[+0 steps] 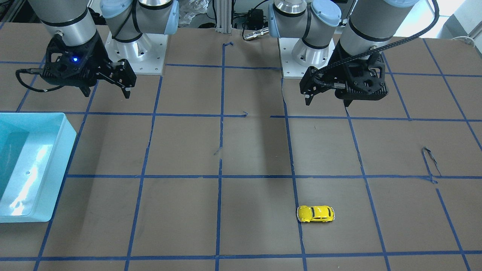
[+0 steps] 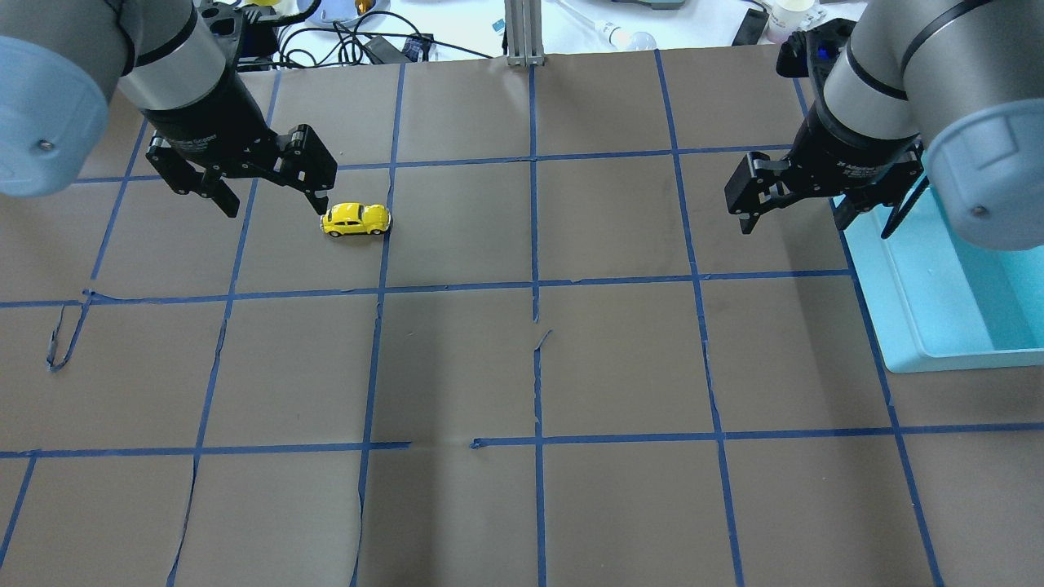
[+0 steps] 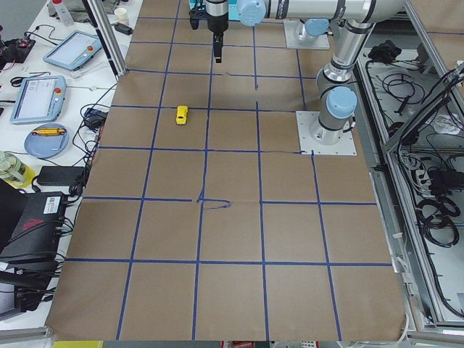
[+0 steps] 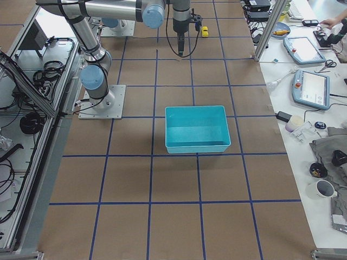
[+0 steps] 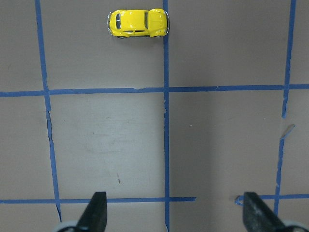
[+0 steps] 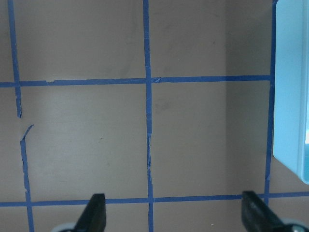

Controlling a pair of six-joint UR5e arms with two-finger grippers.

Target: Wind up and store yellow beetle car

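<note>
Hovering with jaws spread wide and empty, the left gripper (image 5: pixel 175 207) has the car (image 5: pixel 138 23) standing on its wheels well ahead of its fingertips, probably staged for a reach, while the right gripper (image 6: pixel 174 207), likewise spread, hangs beside the bin (image 6: pixel 289 96), handy for storing.

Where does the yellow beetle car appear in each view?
Front-facing: yellow beetle car lower right of centre.
Overhead: car upper left.
Exterior left: car upper left of centre.
Exterior right: car at top, near centre.
Left wrist: car at top, left of centre.
Right wrist: not in view.
Landmark: blue tape line at the car's end.
</note>
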